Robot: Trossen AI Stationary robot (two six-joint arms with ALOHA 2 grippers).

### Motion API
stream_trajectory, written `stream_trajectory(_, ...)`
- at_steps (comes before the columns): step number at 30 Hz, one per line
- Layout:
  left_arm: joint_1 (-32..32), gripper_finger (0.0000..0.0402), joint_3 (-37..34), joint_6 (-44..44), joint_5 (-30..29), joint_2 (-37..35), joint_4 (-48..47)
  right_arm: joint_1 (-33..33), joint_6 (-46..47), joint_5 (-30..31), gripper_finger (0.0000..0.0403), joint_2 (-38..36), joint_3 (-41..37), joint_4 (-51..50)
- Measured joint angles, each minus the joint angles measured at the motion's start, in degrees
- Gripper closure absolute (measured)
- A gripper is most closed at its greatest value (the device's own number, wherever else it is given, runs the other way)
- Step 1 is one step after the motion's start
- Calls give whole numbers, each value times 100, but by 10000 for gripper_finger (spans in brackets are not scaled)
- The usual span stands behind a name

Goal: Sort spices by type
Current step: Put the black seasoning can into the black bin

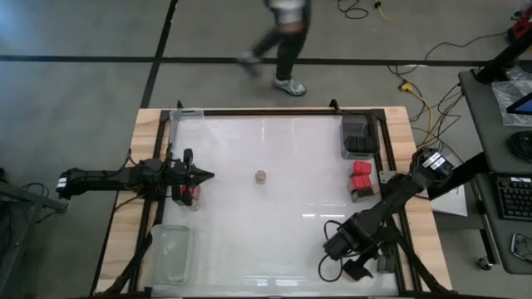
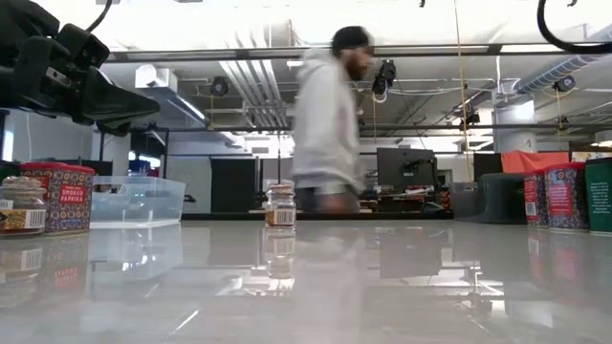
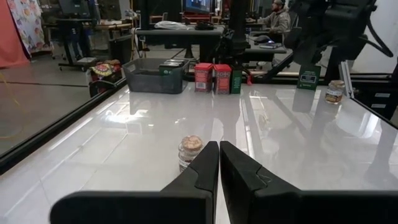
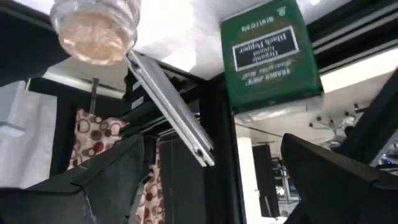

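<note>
A round tan-topped jar stands alone mid-table, just ahead of my left gripper, which is shut and points level inward from the table's left side. A red tin and a small jar stand on the table below that gripper. Two red square-topped tins stand at the right. My right gripper hovers open at the near right corner. A green-labelled pepper box and a glass jar stand beyond its fingers, untouched.
A dark tray holding dark boxes sits at the far right. One clear plastic tray lies at the near left and another at the far left. A person walks past behind the table's far edge.
</note>
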Motion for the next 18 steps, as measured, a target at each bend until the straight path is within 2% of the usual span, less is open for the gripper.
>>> stream_trajectory(3, 1, 401, -1, -1, 2, 0, 0, 0, -273, 270, 34, 0, 235, -499)
stream_trajectory(6, 1, 401, -1, 0, 2, 0, 0, 55, -591, 942, 34, -1, 444, -863)
stream_trajectory(12, -1, 401, -1, -2, 1, 0, 0, 357, -696, 2173, 34, -2, 684, -798)
stream_trajectory(18, 1, 401, -2, -2, 1, 0, 0, 782, -806, 2610, 34, -4, 666, -1161)
